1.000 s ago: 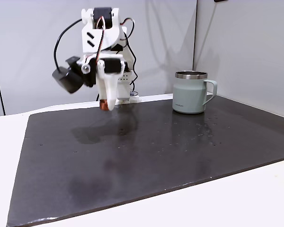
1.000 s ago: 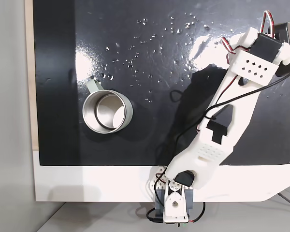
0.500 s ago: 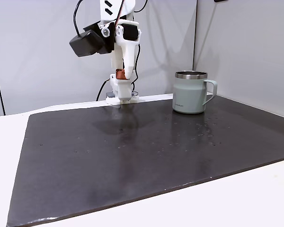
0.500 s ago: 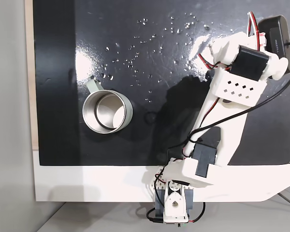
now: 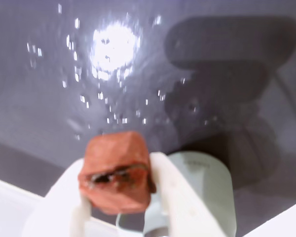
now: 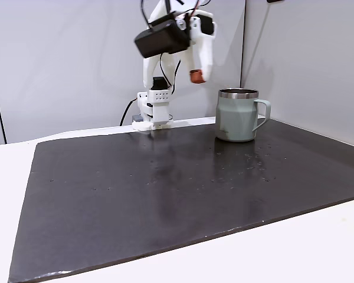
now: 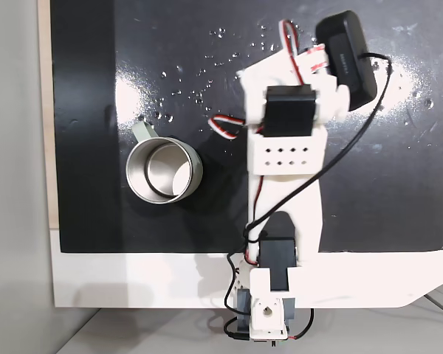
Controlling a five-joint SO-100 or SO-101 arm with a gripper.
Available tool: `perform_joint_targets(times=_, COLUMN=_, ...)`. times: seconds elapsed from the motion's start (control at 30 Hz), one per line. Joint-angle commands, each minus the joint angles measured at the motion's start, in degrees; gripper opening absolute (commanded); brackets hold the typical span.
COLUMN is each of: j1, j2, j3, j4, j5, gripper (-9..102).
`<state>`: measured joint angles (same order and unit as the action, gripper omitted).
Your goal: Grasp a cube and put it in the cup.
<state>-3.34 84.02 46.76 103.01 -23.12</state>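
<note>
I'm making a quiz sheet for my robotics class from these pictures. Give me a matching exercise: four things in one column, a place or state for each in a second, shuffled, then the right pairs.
Things
1. cube
2. cup
3. claw
4. mat

Places or states
A. stands upright on the mat, handle to the right in a fixed view
B. dark sheet covering most of the table
C. reddish-orange, pinched in the air
D. raised, to the left of the cup's rim in a fixed view

Pairs: 1-C, 2-A, 3-D, 4-B
</note>
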Motion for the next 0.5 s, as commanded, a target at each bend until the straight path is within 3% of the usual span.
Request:
perform_joint_targets(times=0.0, j1=-6.2, j2=5.5, j3=0.8, j4=0.1, j5=2.1, gripper=1)
perform_joint_targets(times=0.47, j1=-23.6, j2=15.7, j3=20.6, j4=0.1, j5=3.0, gripper=0)
